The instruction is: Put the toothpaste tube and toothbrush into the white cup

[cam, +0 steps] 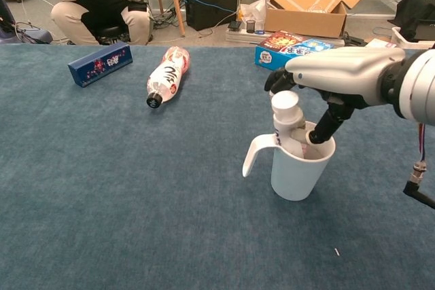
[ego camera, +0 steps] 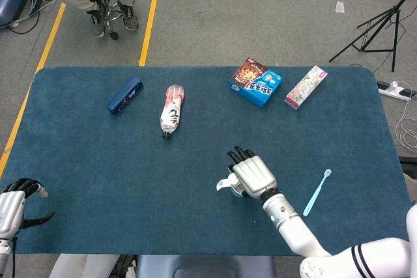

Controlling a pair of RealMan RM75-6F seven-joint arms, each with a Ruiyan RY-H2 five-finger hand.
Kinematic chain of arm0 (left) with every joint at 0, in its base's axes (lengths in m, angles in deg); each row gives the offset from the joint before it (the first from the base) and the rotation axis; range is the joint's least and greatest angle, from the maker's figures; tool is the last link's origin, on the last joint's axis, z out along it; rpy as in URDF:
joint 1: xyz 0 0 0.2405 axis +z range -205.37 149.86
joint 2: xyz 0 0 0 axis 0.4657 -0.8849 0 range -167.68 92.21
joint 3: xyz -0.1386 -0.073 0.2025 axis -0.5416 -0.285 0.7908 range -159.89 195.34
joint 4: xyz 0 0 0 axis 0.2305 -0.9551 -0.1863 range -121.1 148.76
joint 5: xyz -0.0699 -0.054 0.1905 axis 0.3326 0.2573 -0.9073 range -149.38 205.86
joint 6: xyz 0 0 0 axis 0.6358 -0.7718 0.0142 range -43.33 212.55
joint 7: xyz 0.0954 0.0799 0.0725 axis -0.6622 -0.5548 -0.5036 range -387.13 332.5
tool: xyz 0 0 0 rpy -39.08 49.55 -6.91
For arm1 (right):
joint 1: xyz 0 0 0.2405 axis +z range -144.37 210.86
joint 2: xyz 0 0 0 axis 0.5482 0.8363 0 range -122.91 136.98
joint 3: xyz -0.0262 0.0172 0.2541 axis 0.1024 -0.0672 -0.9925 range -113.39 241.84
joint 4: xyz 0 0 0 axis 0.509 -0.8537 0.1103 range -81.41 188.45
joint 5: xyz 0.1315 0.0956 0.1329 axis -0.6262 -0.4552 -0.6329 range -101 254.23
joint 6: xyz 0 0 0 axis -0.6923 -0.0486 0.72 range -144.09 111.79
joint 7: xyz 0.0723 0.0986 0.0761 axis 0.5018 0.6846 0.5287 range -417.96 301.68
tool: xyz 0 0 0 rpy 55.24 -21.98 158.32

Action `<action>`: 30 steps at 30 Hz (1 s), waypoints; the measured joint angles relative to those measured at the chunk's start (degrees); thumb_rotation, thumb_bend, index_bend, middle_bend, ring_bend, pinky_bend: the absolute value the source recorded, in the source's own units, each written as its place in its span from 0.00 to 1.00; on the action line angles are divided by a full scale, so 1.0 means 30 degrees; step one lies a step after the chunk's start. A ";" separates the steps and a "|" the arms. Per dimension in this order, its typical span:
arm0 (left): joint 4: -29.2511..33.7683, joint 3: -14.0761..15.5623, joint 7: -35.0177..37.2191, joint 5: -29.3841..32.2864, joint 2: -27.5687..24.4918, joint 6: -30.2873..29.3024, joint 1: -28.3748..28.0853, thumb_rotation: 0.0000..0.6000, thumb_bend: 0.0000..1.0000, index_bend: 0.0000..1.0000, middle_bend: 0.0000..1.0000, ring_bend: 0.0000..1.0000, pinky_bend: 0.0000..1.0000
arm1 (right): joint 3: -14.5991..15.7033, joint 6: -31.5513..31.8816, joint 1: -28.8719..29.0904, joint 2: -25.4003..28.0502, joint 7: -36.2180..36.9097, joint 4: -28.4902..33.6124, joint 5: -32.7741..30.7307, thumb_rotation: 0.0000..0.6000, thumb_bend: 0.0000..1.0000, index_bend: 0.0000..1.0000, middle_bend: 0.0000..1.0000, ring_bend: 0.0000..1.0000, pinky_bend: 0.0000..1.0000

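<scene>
The white cup (cam: pixel 300 176) stands on the blue table mat, its handle pointing left. The toothpaste tube (cam: pixel 287 119) stands upright in it, white cap up. My right hand (cam: pixel 343 76) arches over the cup and grips the tube, with the thumb reaching down inside the rim and the dark fingertips behind the cap. In the head view this hand (ego camera: pixel 254 176) covers the cup, and only the handle (ego camera: pixel 223 184) shows. The light-blue toothbrush (ego camera: pixel 317 192) lies on the mat to the right of that hand. My left hand (ego camera: pixel 16 203) holds nothing at the near left corner.
A plastic bottle (ego camera: pixel 171 111) lies on its side at mid-left and a dark blue box (ego camera: pixel 124 96) further left. A snack box (ego camera: pixel 256 83) and a pink box (ego camera: pixel 305 86) sit along the far edge. A person sits beyond the table.
</scene>
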 measured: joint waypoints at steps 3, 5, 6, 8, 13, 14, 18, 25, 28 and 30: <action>0.0006 -0.0006 -0.0003 0.0014 -0.0006 0.0003 -0.0002 1.00 0.00 0.51 0.38 0.23 0.28 | 0.0019 -0.0092 0.0004 0.0059 0.0074 -0.0053 -0.0022 1.00 0.27 0.39 0.16 0.00 0.18; 0.0010 -0.0005 -0.0001 0.0017 -0.0008 -0.0005 0.0004 1.00 0.00 0.51 0.38 0.23 0.28 | 0.0030 -0.0140 0.0008 0.0091 0.0119 -0.0077 -0.0034 1.00 0.27 0.37 0.16 0.00 0.18; 0.0008 -0.0006 0.0001 0.0014 -0.0007 -0.0008 0.0004 1.00 0.00 0.51 0.38 0.23 0.28 | 0.0041 -0.0160 0.0006 0.0110 0.0149 -0.0081 -0.0027 1.00 0.26 0.35 0.16 0.00 0.18; 0.0007 -0.0005 -0.0010 0.0022 -0.0005 0.0001 0.0002 1.00 0.00 0.51 0.38 0.23 0.28 | 0.0052 -0.0181 0.0000 0.0147 0.0191 -0.0081 0.0003 1.00 0.26 0.33 0.16 0.00 0.18; 0.0016 -0.0001 -0.0035 0.0025 -0.0004 0.0006 0.0000 1.00 0.00 0.51 0.38 0.23 0.28 | 0.0080 -0.0164 -0.0071 0.0329 0.0356 0.0009 0.0167 1.00 0.25 0.27 0.16 0.00 0.18; 0.0020 0.0002 -0.0034 0.0027 -0.0006 0.0008 0.0003 1.00 0.00 0.51 0.38 0.23 0.28 | 0.0086 -0.0146 -0.0098 0.0384 0.0399 0.0037 0.0217 1.00 0.25 0.26 0.16 0.00 0.18; 0.0029 -0.0002 -0.0033 0.0027 -0.0011 -0.0016 0.0013 1.00 0.00 0.51 0.38 0.23 0.28 | 0.0141 0.0040 -0.0323 0.0843 0.0672 0.0267 0.0617 1.00 0.25 0.23 0.16 0.00 0.18; 0.0021 0.0009 -0.0183 0.0056 0.0059 0.0027 -0.0009 1.00 0.00 0.51 0.38 0.23 0.28 | 0.0539 0.0826 -0.1214 0.2255 0.1294 0.1030 0.2244 1.00 0.25 0.19 0.16 0.00 0.18; 0.0013 0.0024 -0.0283 0.0062 0.0104 0.0044 -0.0017 1.00 0.00 0.51 0.38 0.23 0.28 | 0.0841 0.1085 -0.1816 0.2956 0.1996 0.1374 0.3344 1.00 0.24 0.19 0.15 0.00 0.20; 0.0005 0.0037 -0.0372 0.0070 0.0152 0.0063 -0.0026 1.00 0.00 0.51 0.38 0.23 0.28 | 0.1174 0.1153 -0.2263 0.3600 0.2530 0.1561 0.4280 1.00 0.21 0.20 0.15 0.00 0.20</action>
